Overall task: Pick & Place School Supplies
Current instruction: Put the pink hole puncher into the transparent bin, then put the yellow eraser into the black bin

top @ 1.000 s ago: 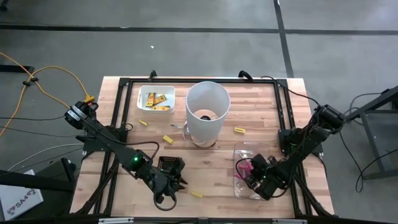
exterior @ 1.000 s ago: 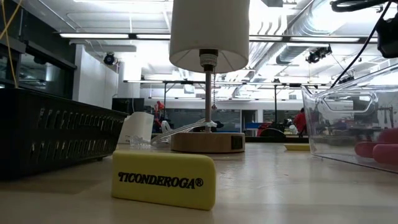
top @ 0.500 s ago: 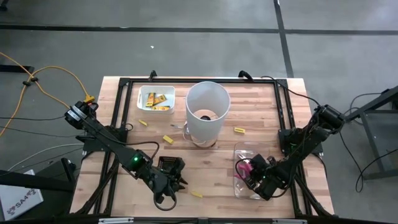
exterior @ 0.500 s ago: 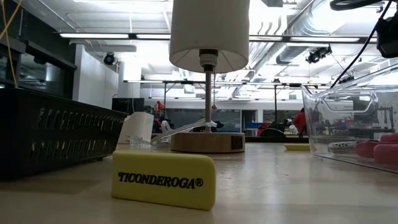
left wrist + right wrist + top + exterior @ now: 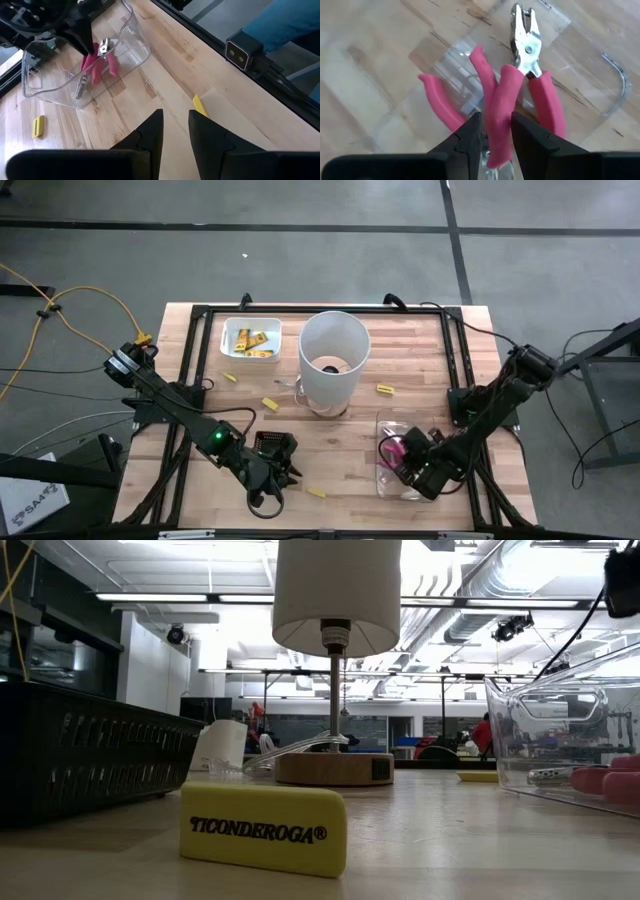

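Note:
Two pink-handled plier tools (image 5: 520, 85) lie in a clear container (image 5: 384, 484) at the table's front right, also seen as pink handles (image 5: 612, 782) in the low view. My right gripper (image 5: 412, 462) hangs just above them, open, one pink handle showing below the gap (image 5: 495, 117). My left gripper (image 5: 276, 472) stands open and empty near the front edge (image 5: 175, 114). A yellow eraser (image 5: 200, 105) lies just beyond it, marked TICONDEROGA (image 5: 263, 828). More yellow erasers (image 5: 270, 404) lie loose on the wood.
A white tray (image 5: 228, 340) at the back left holds a few yellow-orange printed packs. A tall white lamp (image 5: 333, 360) on a wooden base stands mid-table. Loose erasers lie at its left (image 5: 231, 377) and right (image 5: 385, 389). A black frame rims the table.
My right gripper's fingers have parted and it has risen slightly. A pink-handled tool has settled in the clear container, its metal tip now showing low. The left arm has not moved.

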